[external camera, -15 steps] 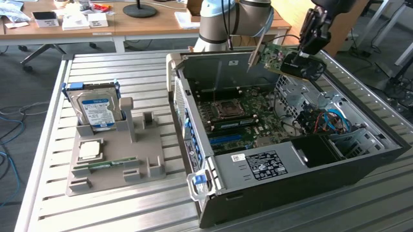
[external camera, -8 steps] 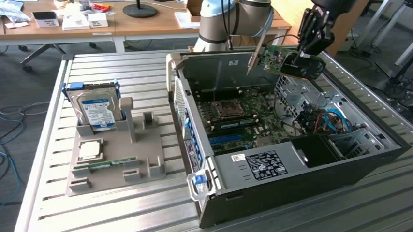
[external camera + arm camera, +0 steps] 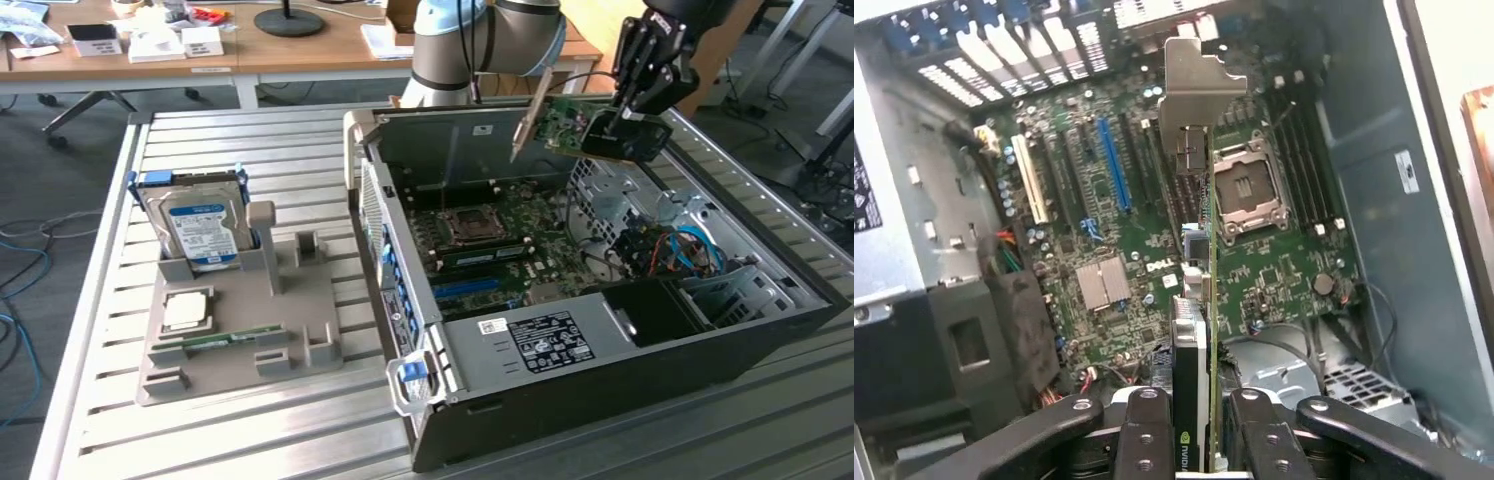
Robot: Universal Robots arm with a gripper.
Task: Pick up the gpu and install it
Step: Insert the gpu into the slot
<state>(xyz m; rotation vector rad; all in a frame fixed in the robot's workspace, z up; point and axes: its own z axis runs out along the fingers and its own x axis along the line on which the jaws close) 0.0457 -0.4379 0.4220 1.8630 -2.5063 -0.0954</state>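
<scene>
My gripper [image 3: 627, 112] hangs above the open computer case [image 3: 747, 330], shut on the gpu [image 3: 571, 124], a green card with a black cooler and a silver end bracket [image 3: 531, 118]. In the wrist view the gpu [image 3: 1199, 330] runs edge-on between my black fingers [image 3: 1144, 440], its silver bracket [image 3: 1194, 90] pointing away from the camera. Below it lies the green motherboard [image 3: 1274, 270] with a blue expansion slot [image 3: 1114, 165], a white slot beside it and the bare processor socket [image 3: 1244, 190]. The card hangs clear of the board.
A grey parts holder [image 3: 227, 330] stands on the slatted table at the exterior view's left, carrying a hard drive with a blue label [image 3: 200, 225], a processor [image 3: 184, 310] and a memory stick [image 3: 220, 340]. Inside the case sit a silver-grey power supply [image 3: 561, 345] and blue cables [image 3: 687, 250].
</scene>
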